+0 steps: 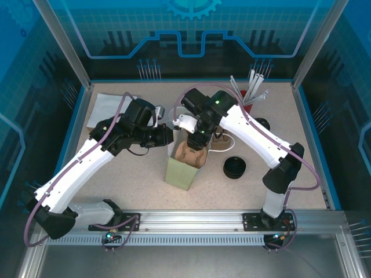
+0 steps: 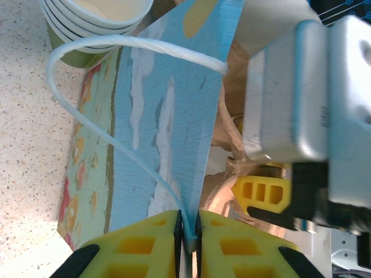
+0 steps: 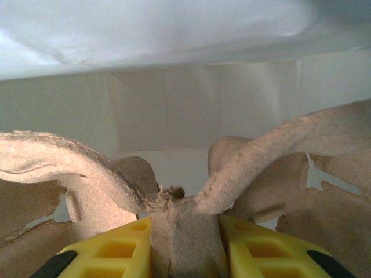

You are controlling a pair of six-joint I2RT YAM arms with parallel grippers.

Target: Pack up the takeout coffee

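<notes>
We slip the carrier [image 3: 87, 162] into the bag [image 2: 168, 116].
Left pincer [image 2: 187, 234] pinches the bag; right pincer [image 3: 185, 227] grips the carrier; next, push down.

Robot lab cell, aluminium frame [image 1: 64, 43] (blue panels [image 1: 191, 35])

Inventory: one paper bag [image 1: 182, 171]; one pulp carrier [image 1: 194, 153] inside the bag; one stack of black lids [image 1: 235, 167] just right of the bag, another black lid [image 1: 262, 123] farther right; one red straw cup [image 1: 250, 101] behind the bag; one stack of green cups [image 2: 95, 23] beside the bag.
</notes>
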